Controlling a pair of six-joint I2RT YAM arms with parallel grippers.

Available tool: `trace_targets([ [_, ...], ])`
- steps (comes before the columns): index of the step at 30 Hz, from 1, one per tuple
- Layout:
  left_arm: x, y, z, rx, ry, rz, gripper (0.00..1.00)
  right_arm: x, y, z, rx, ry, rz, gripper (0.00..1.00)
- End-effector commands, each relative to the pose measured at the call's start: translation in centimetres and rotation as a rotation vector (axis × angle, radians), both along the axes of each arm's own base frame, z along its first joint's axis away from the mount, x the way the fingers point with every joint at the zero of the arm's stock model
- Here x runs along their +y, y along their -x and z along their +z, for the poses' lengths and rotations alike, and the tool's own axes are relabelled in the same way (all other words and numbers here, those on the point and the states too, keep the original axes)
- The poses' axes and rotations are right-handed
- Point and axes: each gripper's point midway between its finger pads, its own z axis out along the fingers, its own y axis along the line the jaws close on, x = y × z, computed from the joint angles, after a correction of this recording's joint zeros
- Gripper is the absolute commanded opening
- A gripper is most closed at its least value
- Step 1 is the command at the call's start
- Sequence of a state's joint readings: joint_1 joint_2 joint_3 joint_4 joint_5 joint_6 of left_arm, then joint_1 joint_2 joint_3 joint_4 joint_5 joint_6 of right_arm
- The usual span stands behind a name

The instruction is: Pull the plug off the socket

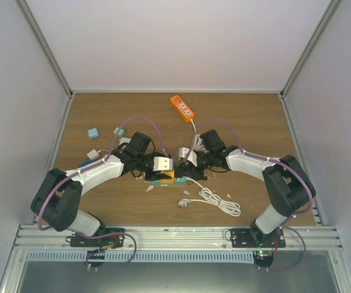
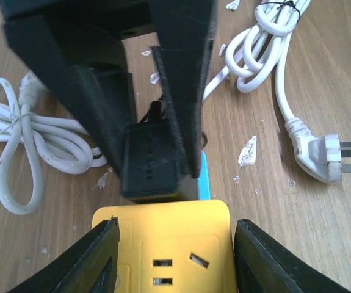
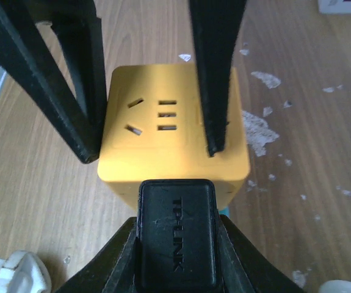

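A yellow cube socket (image 1: 166,176) stands mid-table on a thin blue piece (image 2: 204,177). A black TP-LINK plug (image 3: 176,235) is plugged into its side. My left gripper (image 2: 175,247) has its fingers (image 2: 96,256) against the two sides of the yellow socket (image 2: 169,235). My right gripper (image 3: 176,241) is shut on the black plug, its fingers (image 3: 111,259) pressed on both flanks. In the left wrist view the plug (image 2: 151,162) sits between the right arm's fingers, flush against the cube. The two grippers (image 1: 162,165) (image 1: 187,163) meet over the socket in the top view.
A white cable with a loose plug (image 1: 212,200) (image 2: 325,155) lies near the front right. Another white cable coil (image 2: 22,134) lies beside the socket. An orange power strip (image 1: 182,107) is at the back. Small blue (image 1: 93,132) and white (image 1: 94,154) items lie at left. White flakes (image 3: 257,131) dot the wood.
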State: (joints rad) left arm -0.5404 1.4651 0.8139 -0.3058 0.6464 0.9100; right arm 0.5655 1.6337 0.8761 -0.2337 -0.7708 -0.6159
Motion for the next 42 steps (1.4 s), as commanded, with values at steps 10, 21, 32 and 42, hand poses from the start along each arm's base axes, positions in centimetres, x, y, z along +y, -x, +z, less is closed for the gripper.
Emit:
trace_targets([
  [10, 1.7, 2.6, -4.3, 0.123, -0.148, 0.02, 0.58, -1.6, -2.6, 5.1, -0.041, -0.144, -0.062, 0.06],
  [21, 0.1, 0.8, 0.1, 0.074, -0.053, 0.044, 0.89, -4.0, -5.1, 9.2, -0.004, -0.241, -0.162, 0.05],
  [32, -1.2, -5.0, 9.1, -0.133, 0.077, 0.226, 0.91, -3.8, -9.4, 16.3, 0.032, -0.39, -0.292, 0.05],
  [42, -1.2, -10.0, 15.3, -0.29, 0.164, 0.418, 0.89, -2.8, -11.7, 18.4, 0.21, -0.536, -0.385, 0.06],
])
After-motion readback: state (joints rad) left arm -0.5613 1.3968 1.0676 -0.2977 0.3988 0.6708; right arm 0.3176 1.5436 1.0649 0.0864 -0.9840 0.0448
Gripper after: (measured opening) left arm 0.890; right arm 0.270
